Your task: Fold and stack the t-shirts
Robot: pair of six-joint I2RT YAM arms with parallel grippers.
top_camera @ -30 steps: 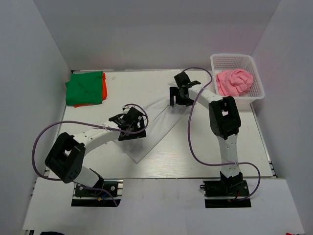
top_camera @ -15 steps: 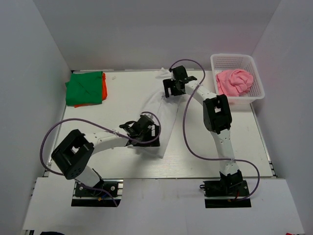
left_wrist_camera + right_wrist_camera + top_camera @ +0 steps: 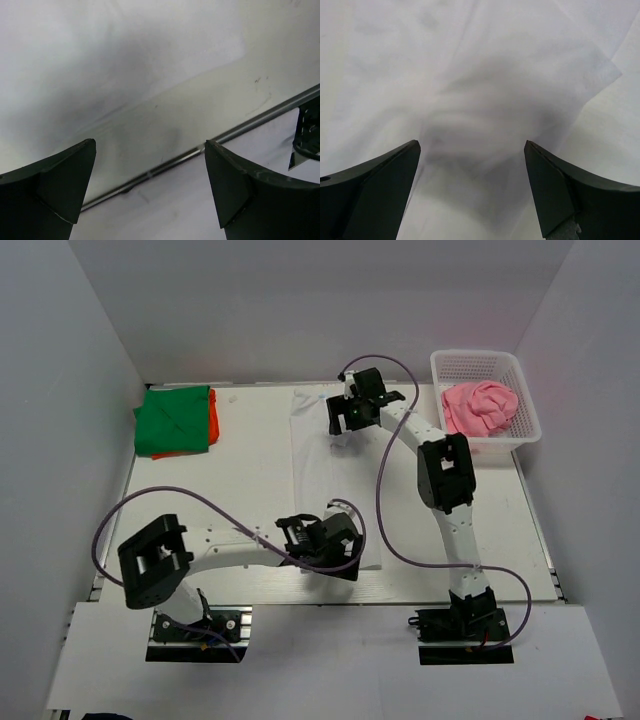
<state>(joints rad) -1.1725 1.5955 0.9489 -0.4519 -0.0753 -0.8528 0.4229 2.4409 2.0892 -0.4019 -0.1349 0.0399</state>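
our left gripper [image 3: 150, 145] stands spread wide, with nothing between its fingers [image 3: 60, 185]. in its wrist view only white cloth, a bare strip of table and the metal rail at the table's edge lie below. our right gripper [image 3: 470, 145] is spread just as wide and holds nothing. under it we see the wrinkled fabric of the white t-shirt [image 3: 320, 475], with one cloth corner showing off to the right. we cannot tell whether either gripper touches the cloth.

from above, the left gripper sits over the near end of the white t-shirt, close to the near edge of the table [image 3: 220, 490]. the right gripper is over the far end. the shirt lies flat between them as a long narrow strip, running from the far side toward the near edge.

further out, in the far left corner, the green t-shirt [image 3: 170, 420] lies folded on top of the orange t-shirt [image 3: 213, 418], whose edge shows along the right side. at the far right, the pink t-shirt [image 3: 480, 408] sits bunched inside the white mesh basket [image 3: 475, 356], well apart from both grippers.
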